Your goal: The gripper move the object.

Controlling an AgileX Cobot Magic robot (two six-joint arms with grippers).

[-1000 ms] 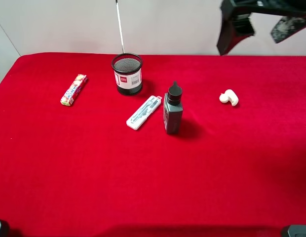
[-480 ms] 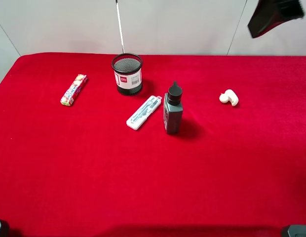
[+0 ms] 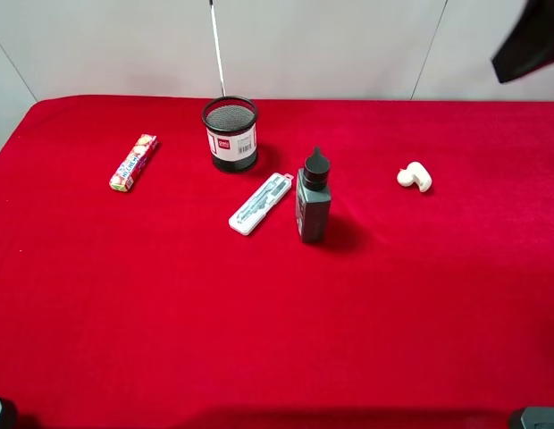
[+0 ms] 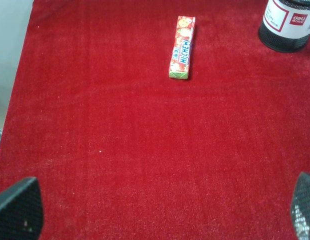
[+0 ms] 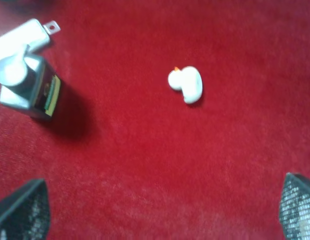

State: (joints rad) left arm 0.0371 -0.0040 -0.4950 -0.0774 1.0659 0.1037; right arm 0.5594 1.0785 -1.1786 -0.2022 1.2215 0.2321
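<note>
While upright, bottle (image 3: 313, 207) untouched | R tool (image 5: 160, 212) spread, high, clear

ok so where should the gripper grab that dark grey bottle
Probably by the flat-sided body of the bottle, below its narrow black cap, coming down from above. It stands upright, with the white case close on one side, so closing across the other two faces looks safer.

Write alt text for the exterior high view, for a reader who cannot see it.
A dark grey bottle stands upright mid-table on a red cloth, untouched, a flat white case just left of it. Behind sit a black mesh cup and candy stick; the right arm hangs high at the corner.
</note>
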